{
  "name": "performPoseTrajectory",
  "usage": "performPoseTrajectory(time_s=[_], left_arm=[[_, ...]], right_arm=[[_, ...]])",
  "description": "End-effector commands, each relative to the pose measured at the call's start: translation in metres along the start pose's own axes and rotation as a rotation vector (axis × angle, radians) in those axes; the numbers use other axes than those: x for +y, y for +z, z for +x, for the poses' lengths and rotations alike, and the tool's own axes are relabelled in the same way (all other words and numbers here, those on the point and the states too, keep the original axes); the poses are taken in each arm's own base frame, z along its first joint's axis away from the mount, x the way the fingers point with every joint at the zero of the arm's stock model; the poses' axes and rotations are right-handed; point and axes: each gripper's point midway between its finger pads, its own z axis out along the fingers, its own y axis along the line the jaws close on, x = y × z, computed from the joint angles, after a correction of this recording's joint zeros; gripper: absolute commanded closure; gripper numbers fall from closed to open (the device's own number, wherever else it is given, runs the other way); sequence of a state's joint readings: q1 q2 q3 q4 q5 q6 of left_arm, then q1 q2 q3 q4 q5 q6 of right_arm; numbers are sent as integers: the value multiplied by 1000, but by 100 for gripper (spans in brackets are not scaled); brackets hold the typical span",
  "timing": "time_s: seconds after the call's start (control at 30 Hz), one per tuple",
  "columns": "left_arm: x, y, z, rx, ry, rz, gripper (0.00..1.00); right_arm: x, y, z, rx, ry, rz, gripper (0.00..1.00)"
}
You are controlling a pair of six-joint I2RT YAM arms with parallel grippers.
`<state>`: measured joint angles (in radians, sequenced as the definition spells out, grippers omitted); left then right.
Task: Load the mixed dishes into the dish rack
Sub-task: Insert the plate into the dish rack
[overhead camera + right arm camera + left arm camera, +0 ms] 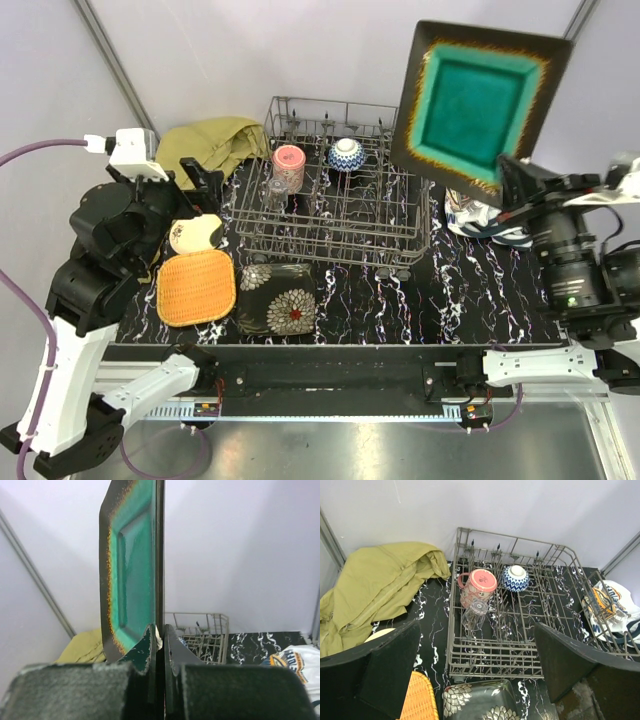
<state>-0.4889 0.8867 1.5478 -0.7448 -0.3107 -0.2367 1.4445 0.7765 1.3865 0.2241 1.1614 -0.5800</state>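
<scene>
- The right gripper [512,178] [159,630] is pinched tight on the rim of the teal square plate [478,100] [131,565], one finger on each face.
- The plate is lifted clear of everything. In the top view it hangs over the right end of the dish rack [345,243] [495,666] and touches none of the wires.
- In the right wrist view the plate stands on edge, its green glazed face with the brown-orange border turned to the left.
- The left gripper [195,195] [477,645] is spread wide and holds nothing. It hovers over the left part of the black marbled tabletop [480,290], just beside the rack's left end.
- The rack sits in the middle of the tabletop, toward the far edge.
- In the rack's far-left part stands a pink cup [288,163] [479,586], with a clear glass [277,190] [475,612] just in front of it.
- A blue-and-white patterned bowl [346,153] [515,577] sits upside down to the right of the cup, near the rack's far wall.
- At the near-left of the tabletop lies an orange woven-look square plate [196,287] [420,700].
- Just right of it lies a dark floral plate [277,298] [480,705], in front of the rack's near-left corner.
- A cream round plate [192,235] [377,634] lies just behind the orange one, partly hidden under the left arm.
- An olive-yellow cloth [205,140] [380,585] is bunched at the far-left corner.
- A white printed cloth [480,220] [612,610] lies off the rack's right end.
</scene>
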Motion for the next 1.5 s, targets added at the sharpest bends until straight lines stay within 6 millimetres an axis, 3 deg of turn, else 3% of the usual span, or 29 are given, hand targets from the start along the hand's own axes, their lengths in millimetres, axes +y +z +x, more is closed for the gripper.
performPoseTrajectory(time_s=[0.0, 0.37, 0.57, 0.6, 0.67, 0.7, 0.87, 1.13, 1.23, 1.3, 1.47], left_arm=[[-11, 11, -5, -31, -20, 44, 1], [-14, 28, 7, -7, -11, 41, 1], [-12, 29, 9, -6, -6, 34, 1], [-11, 29, 9, -7, -3, 30, 1], [-9, 27, 8, -12, -1, 23, 1], [-8, 27, 7, -13, 0, 22, 1], [-7, 27, 9, -11, 4, 20, 1], [-8, 32, 11, -8, 12, 19, 1], [-6, 37, 12, -1, 21, 10, 1], [-6, 41, 12, 0, 25, 6, 1], [-3, 50, 8, -5, 13, 0, 1]], right_arm=[[-3, 8, -65, -166, 90, -33, 100], [62, 37, -67, -188, -114, -32, 100], [88, 73, -40, -172, -186, 3, 100], [81, 83, -36, -170, -195, 31, 100], [89, 97, -24, -152, -174, 1, 100], [82, 105, -22, -155, -185, 26, 100], [82, 141, -3, -125, -218, 38, 100], [58, 204, 44, 10, -301, 37, 100], [54, 222, 58, 58, -316, 5, 100], [37, 235, 68, 112, -342, 19, 100], [21, 250, 83, 198, -381, -59, 100]])
